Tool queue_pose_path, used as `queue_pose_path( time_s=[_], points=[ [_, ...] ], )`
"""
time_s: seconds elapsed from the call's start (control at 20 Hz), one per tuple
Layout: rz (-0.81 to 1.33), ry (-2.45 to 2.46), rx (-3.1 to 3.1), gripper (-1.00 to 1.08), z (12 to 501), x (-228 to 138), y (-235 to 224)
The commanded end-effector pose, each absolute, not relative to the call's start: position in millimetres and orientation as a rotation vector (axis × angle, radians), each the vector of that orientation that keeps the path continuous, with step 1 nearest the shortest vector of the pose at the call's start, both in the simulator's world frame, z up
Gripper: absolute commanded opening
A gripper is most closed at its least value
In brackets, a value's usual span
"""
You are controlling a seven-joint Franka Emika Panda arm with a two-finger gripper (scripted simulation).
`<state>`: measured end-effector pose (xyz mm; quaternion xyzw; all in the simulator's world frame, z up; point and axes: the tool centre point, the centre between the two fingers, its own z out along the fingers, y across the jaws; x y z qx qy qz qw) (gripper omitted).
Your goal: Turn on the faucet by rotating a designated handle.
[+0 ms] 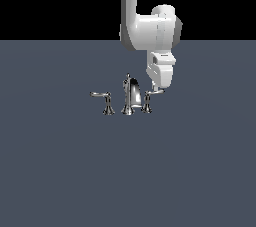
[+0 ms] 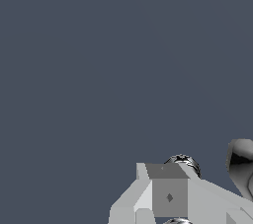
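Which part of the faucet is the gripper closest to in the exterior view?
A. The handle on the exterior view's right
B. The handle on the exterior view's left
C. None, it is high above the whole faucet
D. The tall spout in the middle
A: the gripper has its tip down at the lever of the handle on the exterior view's right, away from the spout and the other handle.

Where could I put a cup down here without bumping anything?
In the exterior view the floor in front of the faucet is bare, as are the stretches off both its sides. It is crowded only at the handle on that view's right, where the gripper hangs right at the lever.
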<state>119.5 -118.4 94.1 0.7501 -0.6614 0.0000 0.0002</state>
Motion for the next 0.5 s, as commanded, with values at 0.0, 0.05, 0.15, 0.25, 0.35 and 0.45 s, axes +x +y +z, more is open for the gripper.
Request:
queue_pose_path(
  time_s=[0.0,0.05,0.15,0.25,0.35,0.45],
  points=[
    [0.000,-2.078,2.356,-1.00,94.2,116.9,-120.1],
    [0.000,-2.078,2.356,-1.00,94.2,114.2,-121.6],
    [0.000,-2.078,2.356,-1.00,94.2,108.9,-124.6],
    [0.000,-2.078,2.356,-1.00,94.2,103.4,-127.7],
    [0.000,-2.078,2.356,-1.00,94.2,97.9,-130.9],
    [0.000,-2.078,2.356,-1.00,94.2,92.2,-134.1]
  ],
)
